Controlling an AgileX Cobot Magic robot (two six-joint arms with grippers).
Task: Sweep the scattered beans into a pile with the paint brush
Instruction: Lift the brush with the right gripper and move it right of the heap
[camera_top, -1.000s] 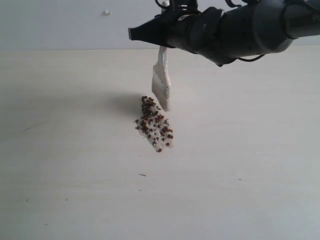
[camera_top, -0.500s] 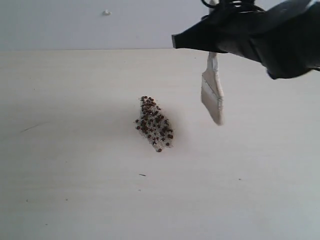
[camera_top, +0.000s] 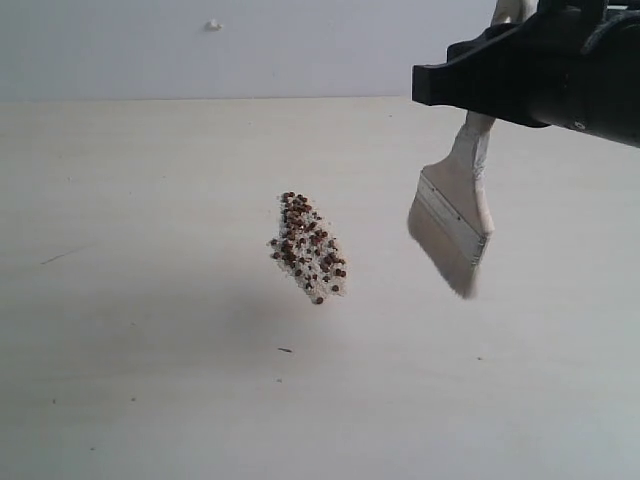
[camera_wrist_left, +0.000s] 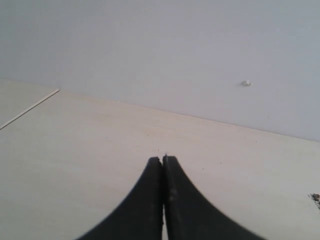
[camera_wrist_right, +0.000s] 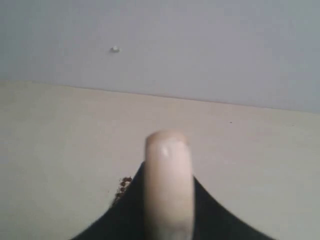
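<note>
The beans (camera_top: 307, 247), small reddish-brown ones mixed with white crumbs, lie gathered in one narrow slanted heap near the middle of the table. To their right the paint brush (camera_top: 453, 226) hangs in the air, bristles down and clear of the surface. My right gripper (camera_top: 490, 95) is shut on its wooden handle (camera_wrist_right: 168, 185), which stands in the lower middle of the right wrist view; a few beans (camera_wrist_right: 122, 184) peek out beside the black finger. My left gripper (camera_wrist_left: 163, 161) is shut and empty over bare table, with a few beans (camera_wrist_left: 315, 197) at the edge of its view.
The pale wooden table (camera_top: 150, 330) runs back to a grey wall (camera_top: 150, 45) with a small white knob (camera_top: 213, 24). Small dark specks (camera_top: 285, 350) lie on the surface in front of the heap.
The right arm has carried the brush from the heap's far edge off to the right and lifted it. The brush has turned so its wide face shows. The bean heap has stayed put.
</note>
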